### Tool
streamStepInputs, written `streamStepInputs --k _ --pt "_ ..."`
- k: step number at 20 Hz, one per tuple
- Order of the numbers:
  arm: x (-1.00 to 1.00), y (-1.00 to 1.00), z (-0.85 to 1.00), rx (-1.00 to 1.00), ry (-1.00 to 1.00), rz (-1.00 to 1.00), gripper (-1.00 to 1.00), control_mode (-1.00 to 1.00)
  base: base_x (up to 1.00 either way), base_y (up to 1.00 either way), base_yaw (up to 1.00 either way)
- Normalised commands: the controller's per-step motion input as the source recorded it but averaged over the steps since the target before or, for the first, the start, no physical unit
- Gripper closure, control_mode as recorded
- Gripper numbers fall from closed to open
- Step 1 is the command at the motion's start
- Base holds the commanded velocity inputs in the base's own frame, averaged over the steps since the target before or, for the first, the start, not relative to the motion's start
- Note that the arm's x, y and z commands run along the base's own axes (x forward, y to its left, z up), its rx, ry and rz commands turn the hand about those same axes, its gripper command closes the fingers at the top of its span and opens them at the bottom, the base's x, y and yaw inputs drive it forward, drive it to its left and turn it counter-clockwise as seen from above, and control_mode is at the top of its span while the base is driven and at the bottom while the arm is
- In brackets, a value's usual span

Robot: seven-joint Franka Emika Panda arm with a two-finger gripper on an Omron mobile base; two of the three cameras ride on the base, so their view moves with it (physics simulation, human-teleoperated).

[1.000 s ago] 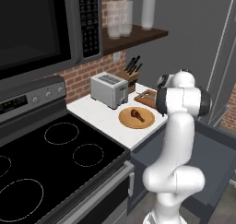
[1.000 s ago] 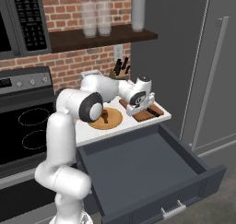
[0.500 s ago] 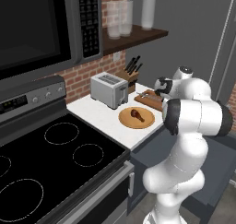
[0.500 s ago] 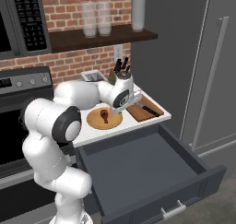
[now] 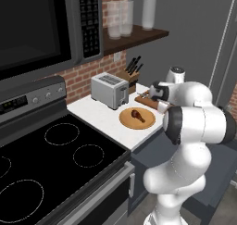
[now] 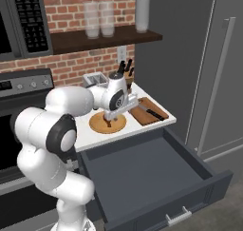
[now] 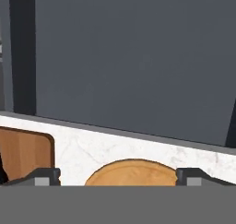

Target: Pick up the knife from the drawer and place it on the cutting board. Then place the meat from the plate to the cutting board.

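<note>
While boarded, knife [image 6: 153, 113] lies diagonally.

White counter [image 5: 99, 113], toaster [image 5: 109, 90], knife block [image 5: 130, 76], plate [image 5: 137, 118], cutting board [image 6: 147, 110]

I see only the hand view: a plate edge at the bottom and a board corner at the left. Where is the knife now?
Observer: The knife lies on the board, its dark handle toward the board's near end in the right base view.
Operator: Is the meat on the plate?
Observer: Yes. The meat lies near the middle of the plate, untouched.
Operator: And the drawer, is it open?
Observer: Yes. The drawer is pulled far out below the counter, and I see nothing inside it.
</note>
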Motion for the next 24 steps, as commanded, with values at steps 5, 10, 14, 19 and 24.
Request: streamStepInputs --k 5,10,14,19,24 --pt "0.04 0.27 -0.38 0.09 0.02 -0.21 -1.00 -1.00 0.00 0.00 0.00" --pt "0.04 0.27 -0.21 0.16 -0.01 -0.18 -1.00 -1.00 0.00 0.00 0.00" --pt "0.01 0.41 -0.19 0.15 -0.04 -0.18 -1.00 -1.00 0.00 0.00 0.00" --pt "0.23 0.59 -0.18 0.04 0.00 -0.13 -1.00 -1.00 0.00 0.00 0.00" --pt "0.48 0.53 -0.04 0.00 0.03 -0.03 -1.00 -1.00 0.00 0.00 0.00"
